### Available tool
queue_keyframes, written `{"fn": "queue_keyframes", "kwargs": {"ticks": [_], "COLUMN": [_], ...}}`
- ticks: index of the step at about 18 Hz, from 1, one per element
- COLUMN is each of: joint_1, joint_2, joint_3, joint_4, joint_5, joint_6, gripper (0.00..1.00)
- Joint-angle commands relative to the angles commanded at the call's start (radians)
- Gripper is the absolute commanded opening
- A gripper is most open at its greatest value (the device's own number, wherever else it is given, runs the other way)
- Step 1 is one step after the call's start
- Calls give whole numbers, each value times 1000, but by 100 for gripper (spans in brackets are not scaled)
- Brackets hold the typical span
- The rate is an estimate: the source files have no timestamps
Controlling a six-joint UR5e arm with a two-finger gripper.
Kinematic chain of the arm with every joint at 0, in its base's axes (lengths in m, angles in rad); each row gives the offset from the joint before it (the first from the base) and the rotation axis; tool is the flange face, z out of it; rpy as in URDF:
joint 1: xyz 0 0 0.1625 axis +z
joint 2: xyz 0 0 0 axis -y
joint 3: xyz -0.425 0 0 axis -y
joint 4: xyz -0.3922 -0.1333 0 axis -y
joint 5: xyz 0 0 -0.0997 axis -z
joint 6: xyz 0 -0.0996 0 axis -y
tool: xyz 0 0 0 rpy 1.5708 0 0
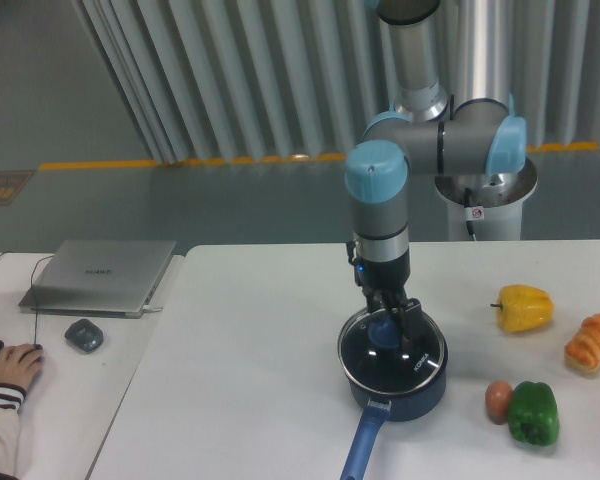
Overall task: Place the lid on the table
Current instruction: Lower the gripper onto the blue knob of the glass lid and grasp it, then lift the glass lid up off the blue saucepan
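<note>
My end effector [387,318] sits right over the centre of the lid [392,350], fingers down around the blue knob [383,331]. The knob shows between the fingers, but I can't tell from this angle whether they're pressed on it or just beside it, so whether I've got a grip or not: unclear.

The lid is on the pot [395,385], seated flat on the rim, not on the bare bench [250,360]. It's clear glass w/ a thin metal rim, approx as wide as the pot. Pot is dark blue, long handle [361,442] pointing toward the camera, slightly left. Through the glass the inside looks dark; can't make out any contents.

Pot stands on the white bench, a bit right of centre. To the right, well apart from it: yellow pepper [523,307], a bread roll [592,342] at the far edge, a green pepper [533,413] w/ a small brownish round item [498,399] touching or just beside it on its left.

Separate desk [50,400] on the left carries a closed grey laptop [100,276] and a dark mouse [84,334] in front of it. A person's hand [12,363] rests near the lower left corner.
</note>
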Motion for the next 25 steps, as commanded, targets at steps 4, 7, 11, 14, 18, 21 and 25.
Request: {"fn": "queue_keyframes", "kwargs": {"ticks": [4,7,11,14,18,21,25], "joint_1": [-2,-2,-2,-2,3,8,12], "joint_2": [-8,-8,-6,-9,-3,3,11], "joint_3": [-2,0,0,0,5,8,25], "joint_4": [-6,-6,-6,-5,-5,-5,-24], "joint_5": [1,-5,-9,-11,-28,-32,-37], "joint_6": [-5,-3,-2,-3,-3,-2,3], "gripper": [100,93,75,67,63,63,62]}}
